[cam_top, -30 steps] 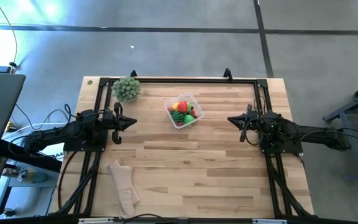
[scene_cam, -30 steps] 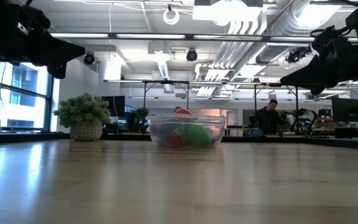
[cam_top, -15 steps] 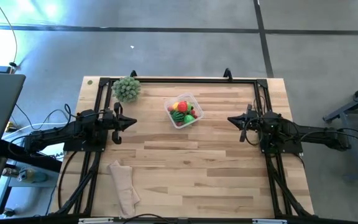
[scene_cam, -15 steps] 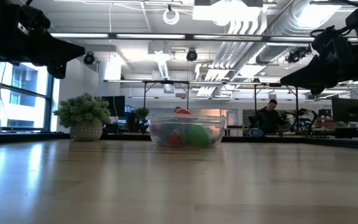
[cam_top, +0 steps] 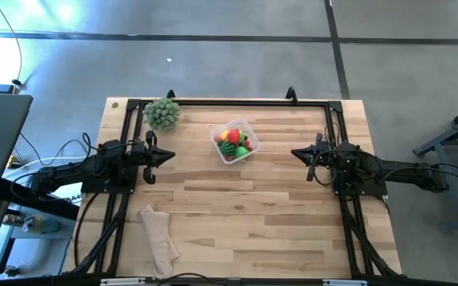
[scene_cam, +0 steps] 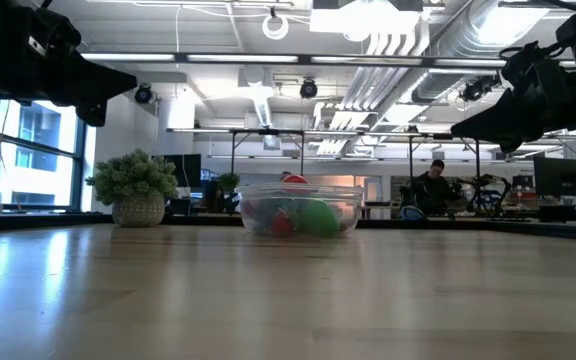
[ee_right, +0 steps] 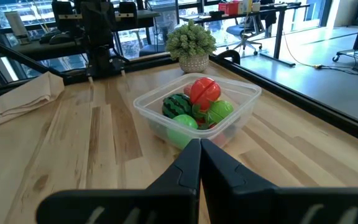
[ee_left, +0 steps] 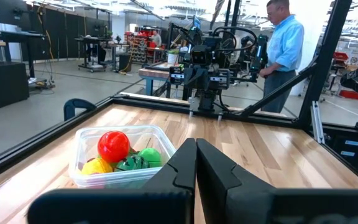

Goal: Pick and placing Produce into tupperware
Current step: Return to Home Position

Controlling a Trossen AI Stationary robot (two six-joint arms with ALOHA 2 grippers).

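The left gripper (cam_top: 168, 156) is being held with its fingers pressed together and nothing is being gripped; the right gripper (cam_top: 296, 153) is being held the same way, closed and empty. Both are being kept raised above the table (cam_top: 277, 214), each at its own side and each being pointed inward toward the other. The tupperware (ee_right: 149, 117) is lying between them on the far half of the table, a little beyond the line joining the two tips and well apart from both, so neither arm is being shown as clearly nearer. It is square and turned slightly against the table edges, so no long axis is being offered. The produce (ee_right: 204, 91) is being held inside it in a heap, a red piece uppermost, and no loose piece is being seen on the boards. The filling is being judged finished, and any coming move is being judged a withdrawal away from the tupperware, both arms being held raised and drawn back at their own sides
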